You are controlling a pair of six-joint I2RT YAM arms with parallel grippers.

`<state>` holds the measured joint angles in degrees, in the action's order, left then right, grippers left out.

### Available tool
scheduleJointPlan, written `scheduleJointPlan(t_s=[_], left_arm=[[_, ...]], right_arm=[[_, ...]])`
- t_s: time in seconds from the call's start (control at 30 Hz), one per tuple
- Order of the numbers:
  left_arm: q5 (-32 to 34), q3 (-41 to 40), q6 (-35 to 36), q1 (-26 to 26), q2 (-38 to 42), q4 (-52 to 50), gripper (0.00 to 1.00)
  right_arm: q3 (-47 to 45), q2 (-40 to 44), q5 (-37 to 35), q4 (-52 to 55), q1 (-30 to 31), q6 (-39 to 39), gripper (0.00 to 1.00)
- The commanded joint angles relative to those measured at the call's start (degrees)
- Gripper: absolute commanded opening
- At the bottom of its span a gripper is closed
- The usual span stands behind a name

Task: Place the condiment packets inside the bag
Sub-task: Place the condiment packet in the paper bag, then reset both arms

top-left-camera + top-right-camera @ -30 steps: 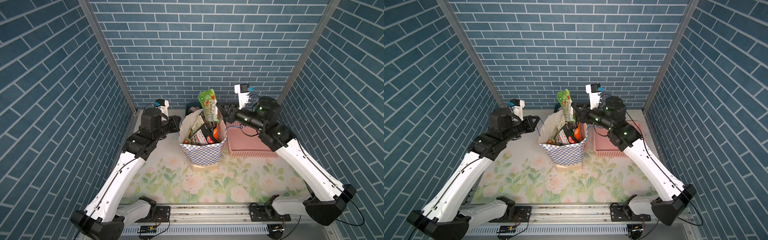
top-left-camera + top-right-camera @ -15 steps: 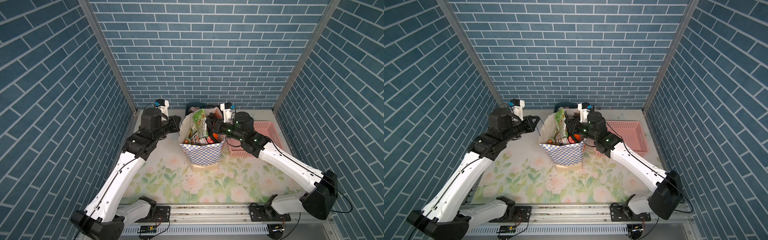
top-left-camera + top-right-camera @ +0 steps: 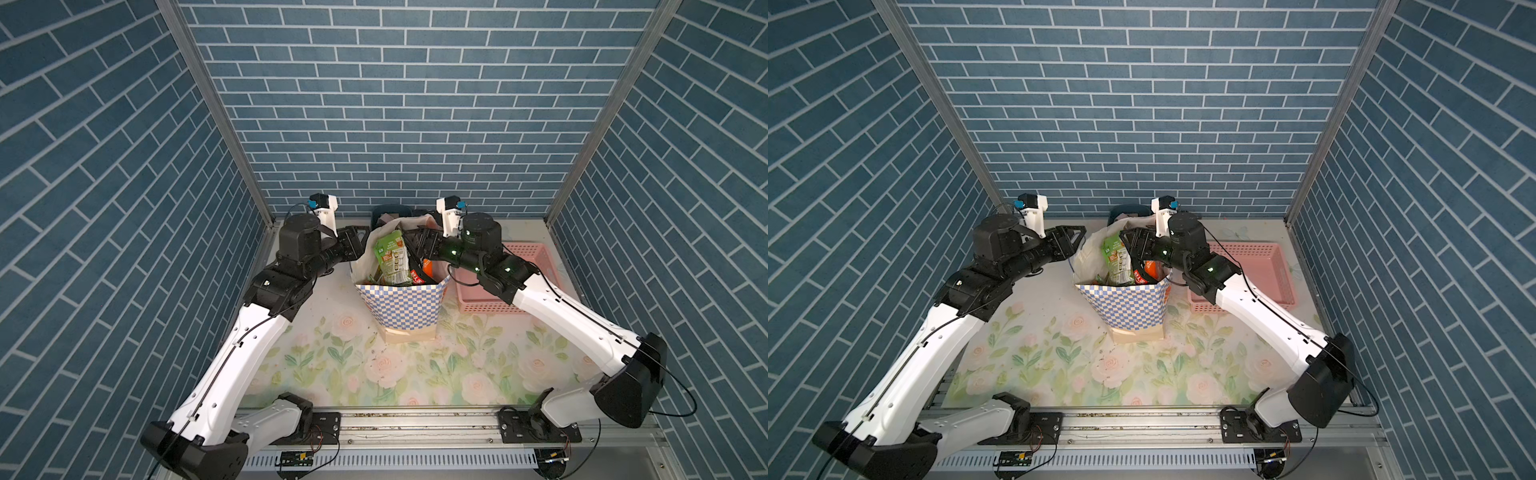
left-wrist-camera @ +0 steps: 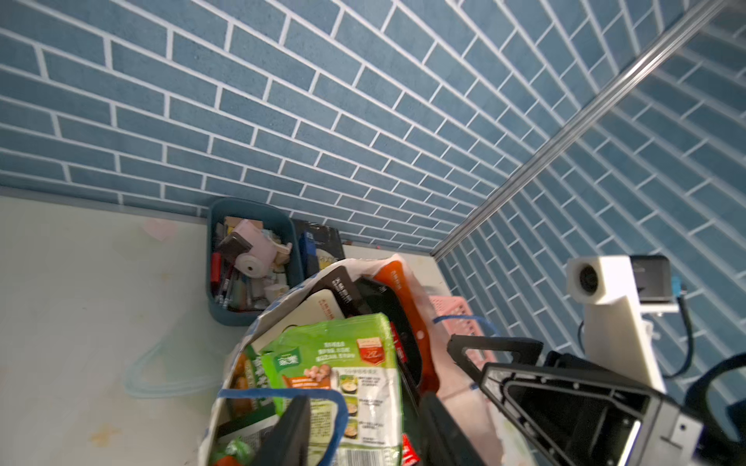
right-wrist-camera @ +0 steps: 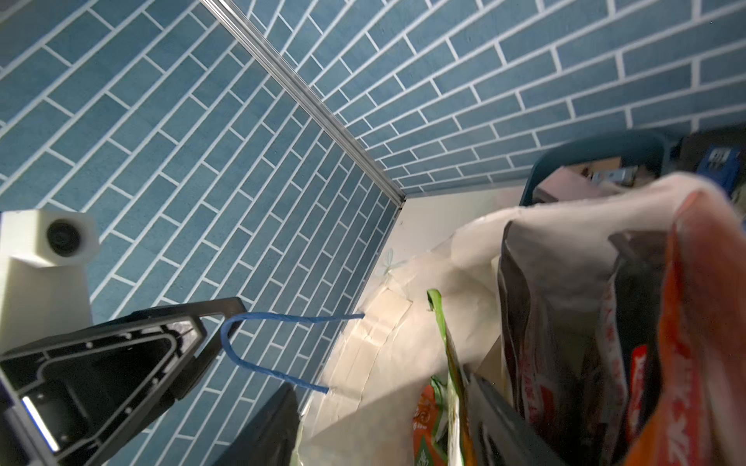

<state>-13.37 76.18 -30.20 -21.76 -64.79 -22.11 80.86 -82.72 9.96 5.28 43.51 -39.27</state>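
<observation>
Standing upright in the bag (image 3: 401, 303), near the middle of the back edge of the table (image 3: 457, 374), the green packet (image 3: 390, 257) rests below the back rim among black and orange ones. The right gripper (image 3: 417, 245) straddles it with fingers (image 5: 490, 407) wide, not pinching. The left gripper (image 3: 1076, 241) is also wide, beside the rim. I judge the drop is finishing. Next, lift out cleanly, then draw both arms back.

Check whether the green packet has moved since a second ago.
Yes. Against the bag, which stands in place, the green packet has come down from above the rim to sit inside it.
</observation>
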Motion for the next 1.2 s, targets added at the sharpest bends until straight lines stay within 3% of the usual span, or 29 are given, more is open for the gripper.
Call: scheduleJointPlan(t_s=[0.0, 0.13, 0.23, 0.3, 0.4, 0.47, 0.57, 0.7, 0.87, 1.03, 1.17], left_arm=[[-1.4, 1.9, 1.0, 0.2, 1.7, 2.7, 0.69], [6.6, 4.4, 4.2, 0.3, 3.4, 0.1, 0.98], [17.9, 7.1, 6.7, 0.6, 4.5, -2.8, 1.00], [26.7, 8.9, 7.8, 1.9, 4.7, -4.8, 1.00], [38.4, 8.7, 7.1, 8.3, 5.7, -6.4, 1.00], [41.3, 3.4, 7.0, 13.8, 7.2, -2.8, 1.00], [41.4, -9.9, 7.8, 20.2, 7.9, 6.8, 1.00], [39.0, -32.0, 17.7, 22.1, 6.0, 31.5, 1.00], [31.1, -52.8, 23.4, 22.1, 1.9, 63.3, 1.00], [26.0, -56.8, 24.2, 20.8, -3.5, 68.7, 1.00], [25.9, -65.7, 26.0, 19.5, -8.1, 86.4, 1.00]], right_arm=[[3.7, 3.7, -4.5, 5.1, -1.1, 9.3, 0.75], [4.0, 7.7, -6.8, 7.2, -5.9, 13.3, 0.84], [2.6, 11.0, -7.9, 9.4, -12.7, 16.9, 0.98], [1.9, 12.8, -9.6, 11.4, -18.0, 20.9, 1.00], [-0.1, 15.8, -11.3, 12.2, -28.0, 26.9, 1.00], [-4.3, 17.6, -10.2, 9.4, -34.3, 29.4, 1.00], [-13.8, 19.0, -6.7, 2.5, -44.2, 30.0, 1.00], [-30.3, 18.4, -1.8, -14.9, -52.5, 29.8, 1.00], [-47.5, 14.8, -1.5, -37.6, -52.9, 33.3, 1.00], [-53.8, 12.6, -2.4, -43.7, -49.9, 37.9, 1.00], [-60.5, 12.5, -2.2, -51.4, -46.5, 40.1, 1.00]])
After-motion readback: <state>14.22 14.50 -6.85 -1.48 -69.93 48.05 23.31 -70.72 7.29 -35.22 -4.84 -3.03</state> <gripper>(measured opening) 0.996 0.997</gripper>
